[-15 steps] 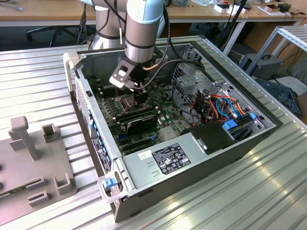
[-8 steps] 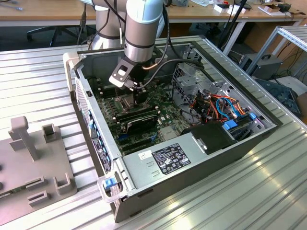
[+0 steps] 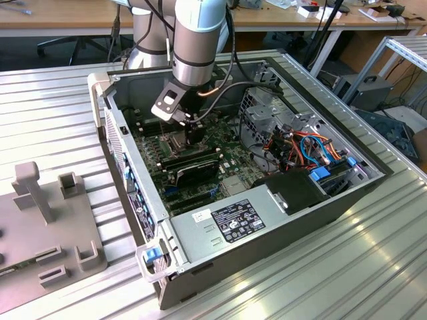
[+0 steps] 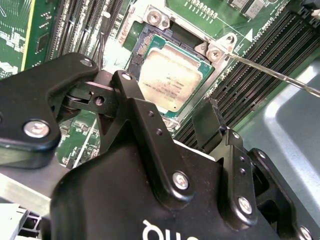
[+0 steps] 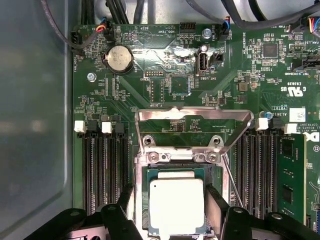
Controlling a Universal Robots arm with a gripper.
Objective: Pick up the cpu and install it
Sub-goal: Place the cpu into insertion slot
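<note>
The cpu (image 5: 176,205), a flat square chip with a dull silver top, lies in the socket on the green motherboard (image 5: 165,85). It also appears in the second wrist view (image 4: 170,80). My gripper (image 5: 172,197) hangs just above it, open, with one black finger (image 5: 129,197) on each side of the chip and a small gap to its edges. In the second wrist view the gripper (image 4: 167,92) straddles the chip the same way. In the exterior view the gripper (image 3: 195,137) is down inside the open computer case (image 3: 133,173).
The socket's metal load plate (image 5: 192,117) stands flipped open, with its thin lever (image 4: 275,75) raised beside it. Memory slots (image 5: 102,170) flank the socket and a memory stick (image 5: 289,175) sits in one. A power supply (image 3: 247,223) and cables (image 3: 300,150) crowd the case. A grey fixture (image 3: 47,220) stands outside it.
</note>
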